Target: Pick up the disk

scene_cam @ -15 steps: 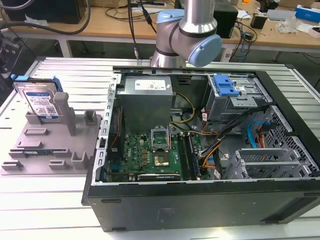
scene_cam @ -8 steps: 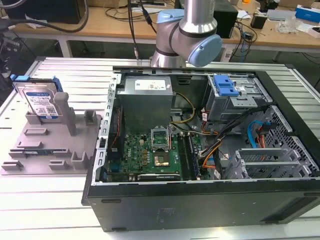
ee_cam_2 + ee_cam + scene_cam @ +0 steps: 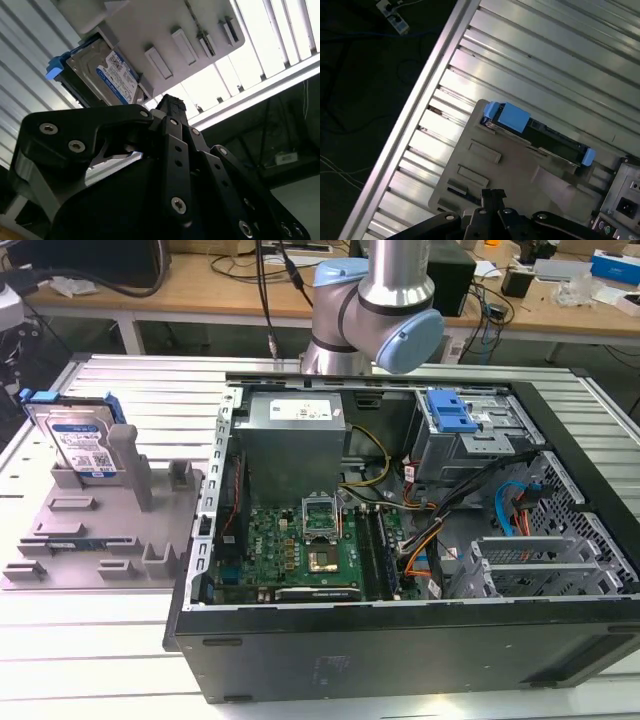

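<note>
Silver rectangular disk [image 3: 85, 445] with blue rails stood on edge in a grey plastic fixture tray [image 3: 60, 550], exterior view's left. Black gripper [image 3: 492, 194] hung well apart, jaws seemingly closed, empty: approach stage; grasping would need them opened.

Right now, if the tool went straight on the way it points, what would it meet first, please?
The tool would probably meet the tray, just short of the disk; depth is unclear.
</note>
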You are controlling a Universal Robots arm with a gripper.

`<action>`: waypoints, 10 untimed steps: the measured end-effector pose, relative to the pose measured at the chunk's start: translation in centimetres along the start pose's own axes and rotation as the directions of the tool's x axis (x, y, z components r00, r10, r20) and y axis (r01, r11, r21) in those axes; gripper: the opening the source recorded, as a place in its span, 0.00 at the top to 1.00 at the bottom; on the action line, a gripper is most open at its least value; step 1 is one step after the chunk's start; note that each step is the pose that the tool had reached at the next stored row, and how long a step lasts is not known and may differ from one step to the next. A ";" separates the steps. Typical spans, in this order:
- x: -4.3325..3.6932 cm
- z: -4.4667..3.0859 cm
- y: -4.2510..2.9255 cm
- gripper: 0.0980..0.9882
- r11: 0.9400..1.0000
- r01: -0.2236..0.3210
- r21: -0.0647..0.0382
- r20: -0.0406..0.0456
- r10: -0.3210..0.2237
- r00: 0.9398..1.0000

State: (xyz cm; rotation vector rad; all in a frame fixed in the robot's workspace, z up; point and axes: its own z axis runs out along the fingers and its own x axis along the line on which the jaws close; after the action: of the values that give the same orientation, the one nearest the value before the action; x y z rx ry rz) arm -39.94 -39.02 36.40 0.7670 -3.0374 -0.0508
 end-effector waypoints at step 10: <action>-0.04 0.21 -0.03 0.57 0.977 0.213 -0.001 -0.007 -0.213 0.977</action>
State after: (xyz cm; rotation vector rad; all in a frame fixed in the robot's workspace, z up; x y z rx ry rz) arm -39.90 -39.02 36.19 1.0875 -2.9342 -0.0490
